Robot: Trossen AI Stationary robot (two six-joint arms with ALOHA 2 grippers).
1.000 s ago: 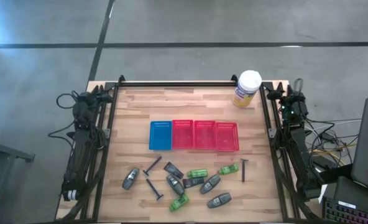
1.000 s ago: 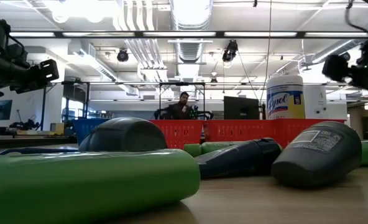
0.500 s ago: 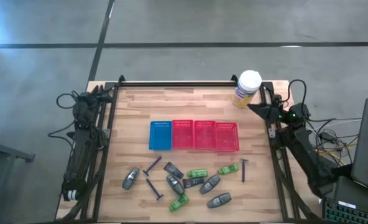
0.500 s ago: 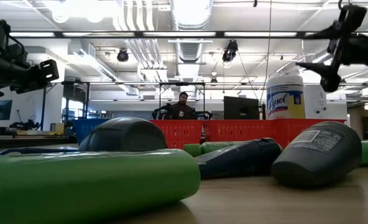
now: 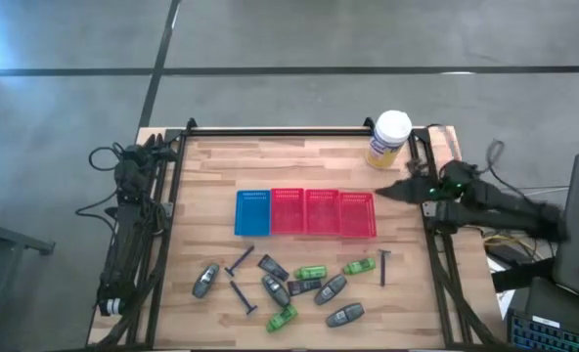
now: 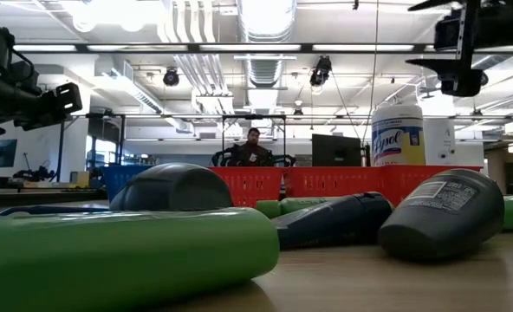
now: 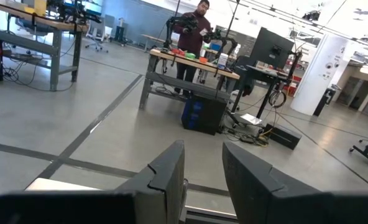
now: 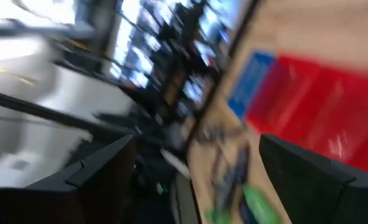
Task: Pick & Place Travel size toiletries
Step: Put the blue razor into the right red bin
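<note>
Right gripper (image 5: 385,193) hangs over the tabletop (image 5: 211,166) just off the red trays' (image 5: 323,212) right end, fingers spread wide and holding nothing. The toiletries (image 5: 299,286) lie scattered along the near edge, well apart from it. Left gripper (image 5: 165,140) is parked at the far left corner, its fingers a little apart.

"Lysol" on the yellow label of the white-capped jar (image 6: 398,135) (small print on the grey bottle (image 6: 441,213) unreadable)
</note>
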